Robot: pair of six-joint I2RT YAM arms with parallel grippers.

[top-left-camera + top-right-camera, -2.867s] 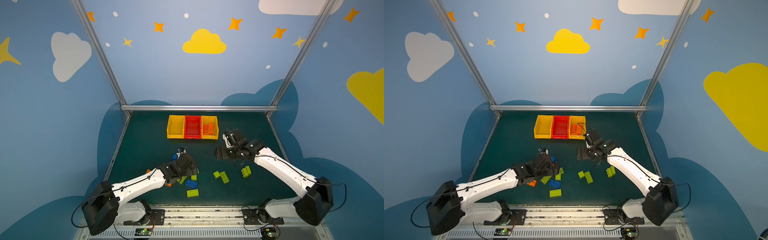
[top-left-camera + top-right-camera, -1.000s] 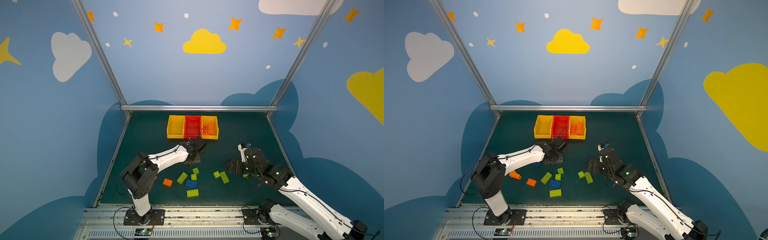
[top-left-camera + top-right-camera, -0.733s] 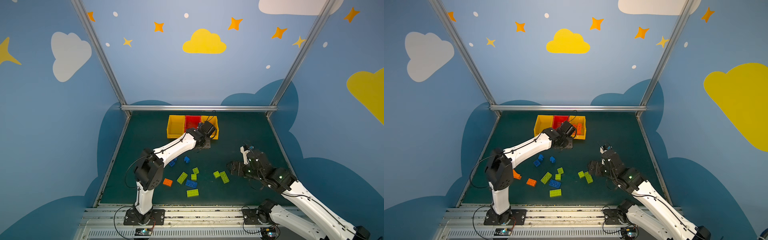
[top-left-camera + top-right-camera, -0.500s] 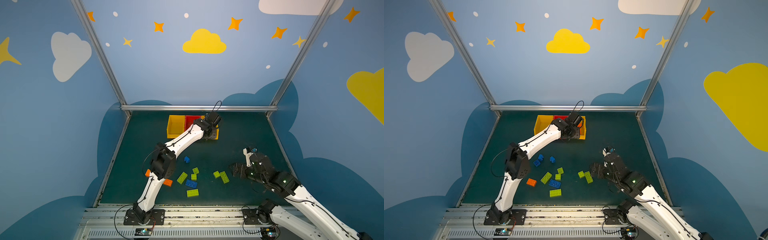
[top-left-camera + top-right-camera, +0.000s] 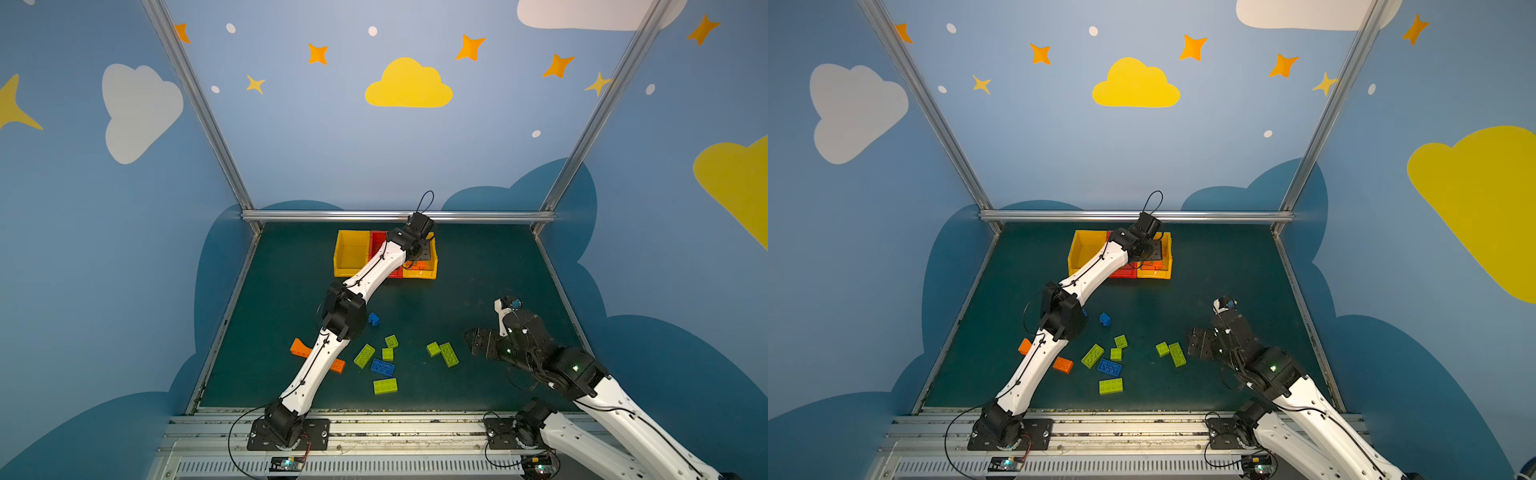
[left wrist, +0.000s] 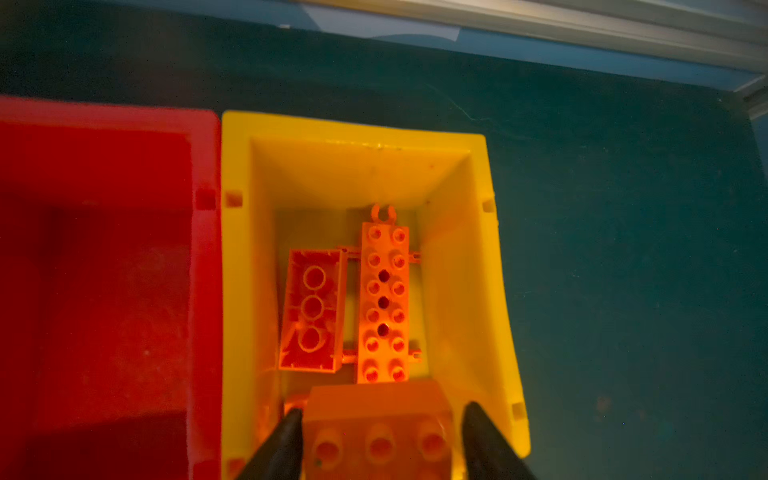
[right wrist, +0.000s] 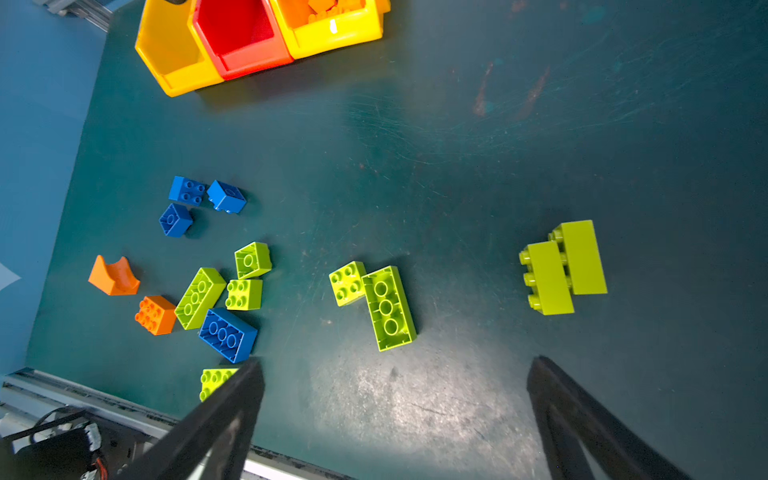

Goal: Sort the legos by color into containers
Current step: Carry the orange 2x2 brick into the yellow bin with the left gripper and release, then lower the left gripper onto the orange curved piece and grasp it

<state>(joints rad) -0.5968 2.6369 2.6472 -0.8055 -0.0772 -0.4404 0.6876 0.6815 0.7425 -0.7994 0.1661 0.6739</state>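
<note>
Orange lego (image 6: 378,428) sat loose between my parted left fingers (image 6: 282,449) over the yellow bin (image 6: 353,129); next, I judged, my wide-apart right fingers (image 7: 224,419) needed a green lego (image 7: 388,307).

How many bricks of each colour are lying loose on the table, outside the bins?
Lime green bricks: 8
Blue bricks: 4
Orange bricks: 2
Total: 14

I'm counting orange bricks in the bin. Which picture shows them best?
Left wrist view: it looks straight into the yellow bin at the orange bricks. In both top views the arm mostly covers them; right wrist view crops them.
</note>
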